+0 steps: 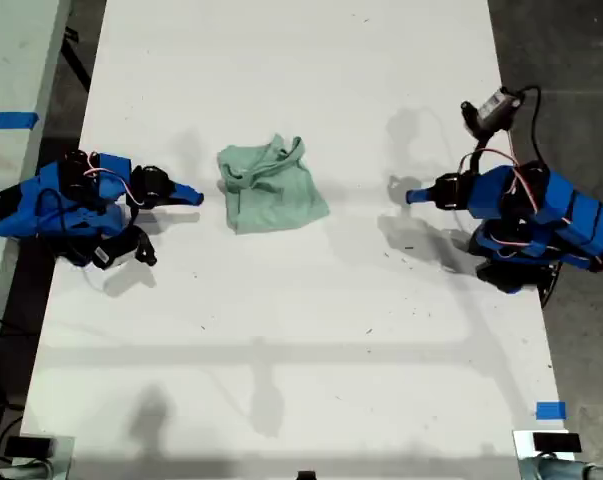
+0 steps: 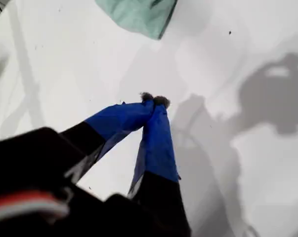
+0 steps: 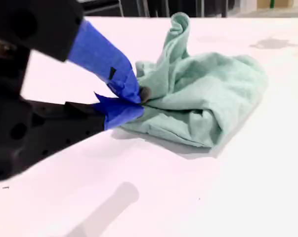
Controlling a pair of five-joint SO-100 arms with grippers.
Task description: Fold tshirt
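- One tshirt (image 1: 271, 186) lies on the white table (image 1: 311, 330), above the middle of the exterior view and nearer that view's left. It is gathered into a compact, rumpled bundle, not a flat rectangle.
- Judged from that, the fold is partly done at best: the cloth is doubled over itself, but one bunched part stands up in a peak in the second wrist view, and the edges do not line up. Flattening and a tidy final fold look to be what is left.
- Two blue arms flank it, one at each side of the exterior view.
- My second gripper (image 3: 131, 98) sits just beside the bundle's near edge, jaws pressed together. Whether a little cloth is caught between the tips I cannot tell.
- My first gripper (image 2: 153, 101) is well apart from the shirt, tips closed on nothing, over bare table.
- Two scraps of blue tape (image 1: 550, 410) show, one off the table at the left, one on its lower right corner.
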